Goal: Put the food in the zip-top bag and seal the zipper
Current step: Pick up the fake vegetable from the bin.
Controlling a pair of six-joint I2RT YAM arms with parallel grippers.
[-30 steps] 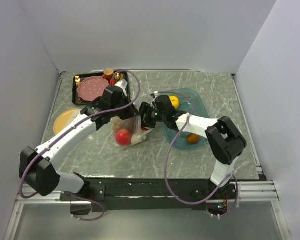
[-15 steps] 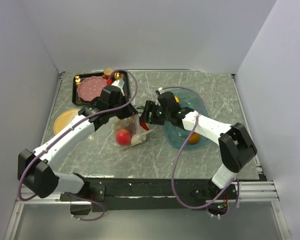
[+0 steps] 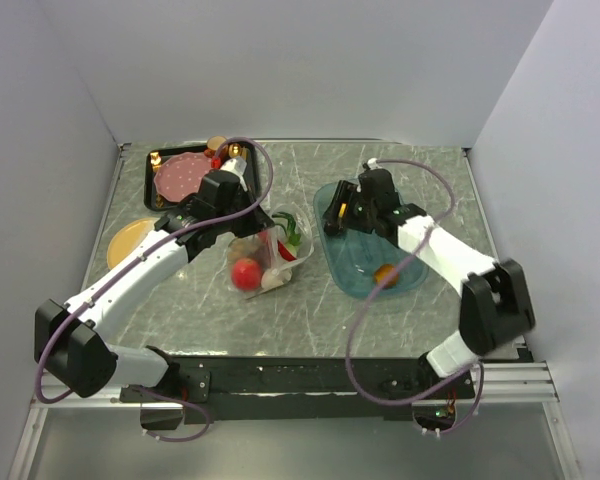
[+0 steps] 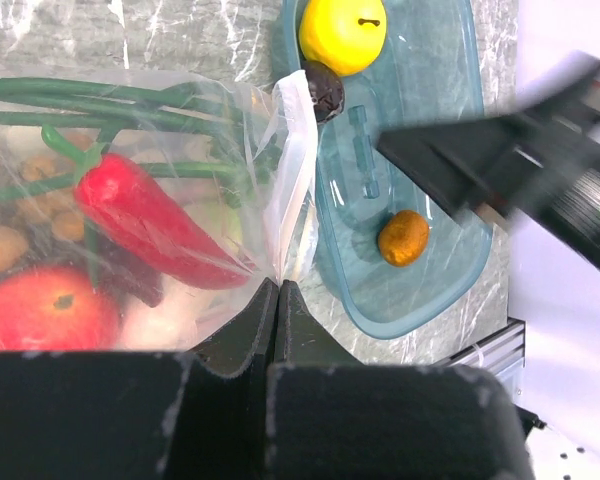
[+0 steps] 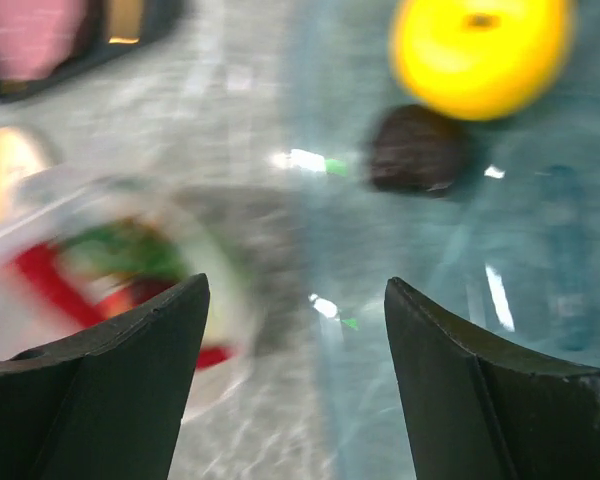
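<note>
The zip-top bag [image 3: 265,252] lies at mid-table with its mouth toward the teal tray. It holds a red apple [image 3: 245,273], a white piece [image 3: 273,281], a red chili [image 4: 150,225], green leaves [image 3: 293,229] and brown nuts [image 4: 2,247]. My left gripper [image 3: 252,233] is shut on the bag's edge, its jaws meeting at the plastic [image 4: 278,285] just below the whitish zipper strip [image 4: 296,150]. My right gripper [image 3: 333,214] is open and empty over the teal tray [image 3: 408,283]. A yellow fruit [image 5: 480,48], a dark round piece [image 5: 420,150] and a small orange fruit [image 3: 384,274] lie in that tray.
A black tray [image 3: 152,201] at the back left holds a pink dotted plate [image 3: 182,177] and a brown cup [image 3: 217,144]. A yellow plate [image 3: 130,241] lies at the left edge. White walls stand close on three sides.
My right gripper has drawn back from the bag's mouth to the right, over the teal tray, and is open. The chili now lies inside the bag. The left gripper has held its place.
</note>
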